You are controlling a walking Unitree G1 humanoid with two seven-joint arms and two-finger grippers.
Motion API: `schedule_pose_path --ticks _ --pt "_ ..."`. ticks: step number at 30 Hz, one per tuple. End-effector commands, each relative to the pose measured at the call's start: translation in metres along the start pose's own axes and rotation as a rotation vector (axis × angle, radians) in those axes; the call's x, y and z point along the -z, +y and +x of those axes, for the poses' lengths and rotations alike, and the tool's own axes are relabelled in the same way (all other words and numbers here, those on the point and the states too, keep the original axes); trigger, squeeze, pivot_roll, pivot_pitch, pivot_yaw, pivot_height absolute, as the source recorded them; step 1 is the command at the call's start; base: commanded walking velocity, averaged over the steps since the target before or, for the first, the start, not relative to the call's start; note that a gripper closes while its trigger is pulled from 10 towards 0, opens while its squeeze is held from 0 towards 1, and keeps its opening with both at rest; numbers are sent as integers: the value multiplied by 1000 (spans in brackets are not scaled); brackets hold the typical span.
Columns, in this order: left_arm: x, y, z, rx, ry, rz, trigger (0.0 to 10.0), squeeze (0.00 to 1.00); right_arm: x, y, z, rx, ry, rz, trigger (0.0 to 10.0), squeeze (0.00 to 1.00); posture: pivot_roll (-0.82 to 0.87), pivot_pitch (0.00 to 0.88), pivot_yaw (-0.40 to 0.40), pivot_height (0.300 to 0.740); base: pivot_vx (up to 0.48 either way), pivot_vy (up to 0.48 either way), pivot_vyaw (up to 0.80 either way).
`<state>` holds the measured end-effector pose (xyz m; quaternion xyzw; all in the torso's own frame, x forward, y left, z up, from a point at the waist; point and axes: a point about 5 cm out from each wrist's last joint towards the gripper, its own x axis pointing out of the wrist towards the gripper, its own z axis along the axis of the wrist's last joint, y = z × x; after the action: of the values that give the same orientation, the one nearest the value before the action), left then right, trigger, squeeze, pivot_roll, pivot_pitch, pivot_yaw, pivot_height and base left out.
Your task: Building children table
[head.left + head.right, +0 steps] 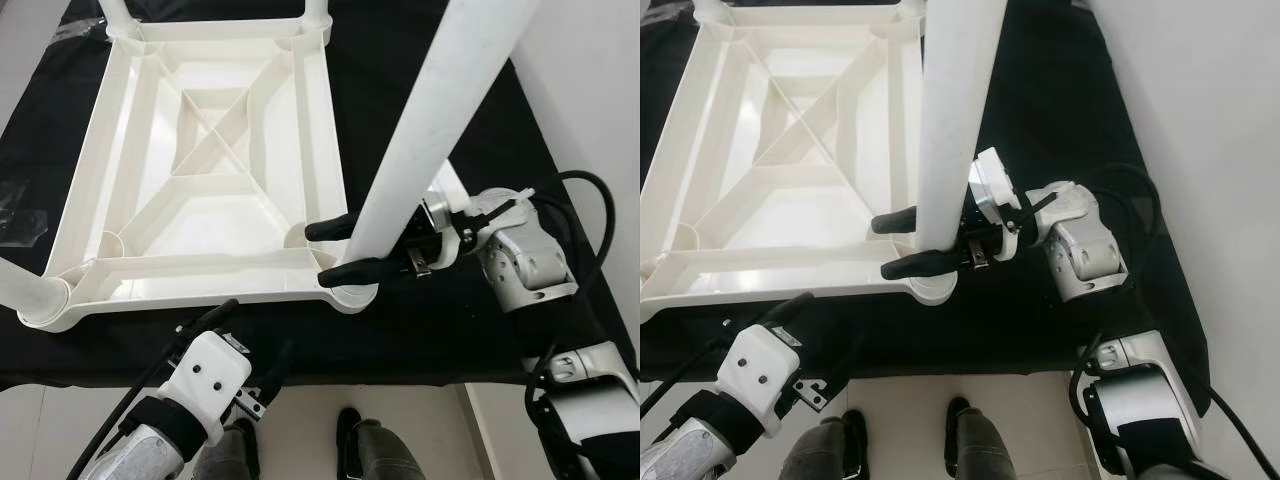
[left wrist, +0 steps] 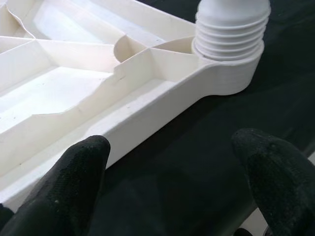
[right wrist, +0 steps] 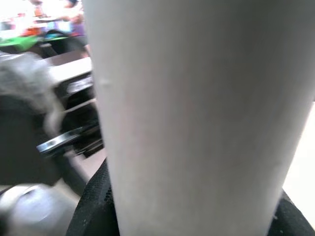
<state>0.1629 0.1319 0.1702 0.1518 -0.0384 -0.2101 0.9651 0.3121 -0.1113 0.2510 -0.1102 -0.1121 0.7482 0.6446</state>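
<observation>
Right gripper [image 1: 338,250] clamped on white table leg [image 1: 430,130], black fingers pinching low on the tube just above the near right corner socket [image 1: 345,295] of the upturned white tabletop [image 1: 215,180]. Leg standing upright in that socket, not yet screwed home; several turns of its thread still show above the socket. In the right wrist view, leg [image 3: 197,118] close against the lens between the finger pads. Tabletop lying underside up on black cloth [image 1: 420,330], ribs and diagonal braces showing. At its near left corner, another leg [image 1: 25,290] already standing; at the two far corners, further leg bases visible at the top edge, so all four corners appear to carry legs. Left gripper [image 2: 172,172] spread wide and holding nothing, hovering just beside the near rim of the tabletop, with a threaded leg base [image 2: 231,29] in its corner collar ahead of it. Judged well along: probably the last leg being tightened, then release and turning the table upright still to do. Below the cloth edge, a person's shoes [image 1: 350,430] on the pale floor.
</observation>
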Motion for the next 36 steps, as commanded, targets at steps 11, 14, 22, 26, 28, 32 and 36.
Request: schedule_pose_path --ticks 11,14,22,26,28,32,36 --pt "7 -4 0 20 27 -9 10000 0 67 -5 2 580 282 146 10000 0 162 316 -50 740 0 0 0" --pt "7 -4 0 20 27 -9 10000 0 66 -8 -1 635 305 141 10000 0 160 316 -51 740 0 0 0" --pt "7 -5 3 26 22 -13 10000 0 72 -7 -6 957 407 225 10000 0 140 308 -53 740 0 0 0" --pt "8 -5 5 26 19 -12 10000 0 79 1 2 1117 409 277 10000 0 140 304 -52 740 0 0 0" --pt "8 -4 5 25 18 -11 10000 0 79 2 6 1132 410 280 10000 0 140 304 -52 740 0 0 0" --pt "8 -4 6 24 15 -9 10000 0 79 2 11 1201 372 299 10000 0 142 298 -52 740 0 0 0" --pt "8 -3 7 21 12 -6 10000 0 73 -4 12 1249 297 314 10000 0 144 292 -53 740 0 0 0"
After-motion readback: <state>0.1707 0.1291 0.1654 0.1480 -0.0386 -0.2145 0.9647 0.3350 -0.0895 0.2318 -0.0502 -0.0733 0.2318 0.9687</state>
